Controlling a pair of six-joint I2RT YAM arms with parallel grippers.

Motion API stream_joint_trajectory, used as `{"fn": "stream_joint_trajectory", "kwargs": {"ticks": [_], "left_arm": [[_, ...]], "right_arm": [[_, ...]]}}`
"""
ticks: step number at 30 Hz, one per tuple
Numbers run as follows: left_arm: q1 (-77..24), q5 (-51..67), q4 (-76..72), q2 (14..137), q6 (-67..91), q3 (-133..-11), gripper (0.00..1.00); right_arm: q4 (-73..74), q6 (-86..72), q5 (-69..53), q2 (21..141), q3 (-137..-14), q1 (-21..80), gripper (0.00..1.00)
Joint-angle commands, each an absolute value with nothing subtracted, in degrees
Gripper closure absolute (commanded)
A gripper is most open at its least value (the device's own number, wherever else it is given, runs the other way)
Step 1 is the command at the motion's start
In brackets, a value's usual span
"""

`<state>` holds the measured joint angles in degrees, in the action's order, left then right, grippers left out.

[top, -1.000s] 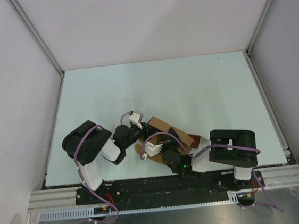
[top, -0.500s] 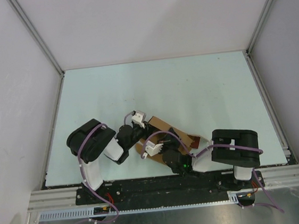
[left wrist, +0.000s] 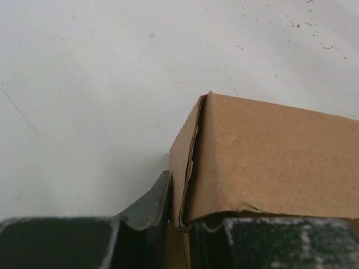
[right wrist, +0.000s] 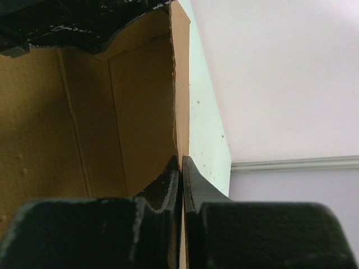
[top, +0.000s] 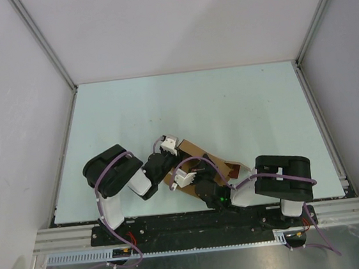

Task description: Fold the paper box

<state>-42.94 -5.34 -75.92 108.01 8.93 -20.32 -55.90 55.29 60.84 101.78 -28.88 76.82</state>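
Left tool (left wrist: 180,218) has closed onto the paper box (left wrist: 269,157); right tool (right wrist: 181,171) pinches it.

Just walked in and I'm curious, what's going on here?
Two robot arms are folding a brown paper box near the front edge of the table. The right gripper is pinched shut on one thin upright wall. The left gripper clamps a wall at a corner. The box is partly formed, walls standing.
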Motion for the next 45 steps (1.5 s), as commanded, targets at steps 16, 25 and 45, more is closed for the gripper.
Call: {"fn": "stream_joint_trajectory", "kwargs": {"ticks": [16,25,45], "left_arm": [[-44.5,-9.1,-96.2,106.5,8.8,-23.3,0.56],[-44.6,-9.8,-96.2,105.7,10.3,-23.2,0.63],[-44.6,-9.7,-96.2,104.3,13.0,-23.5,1.00]], "right_arm": [[-49.3,46.6,54.7,101.7,-28.1,77.5,0.95],[-48.2,45.4,54.1,102.0,-28.7,77.4,0.95],[-43.7,41.7,52.6,100.1,-28.9,77.7,0.92]]}}
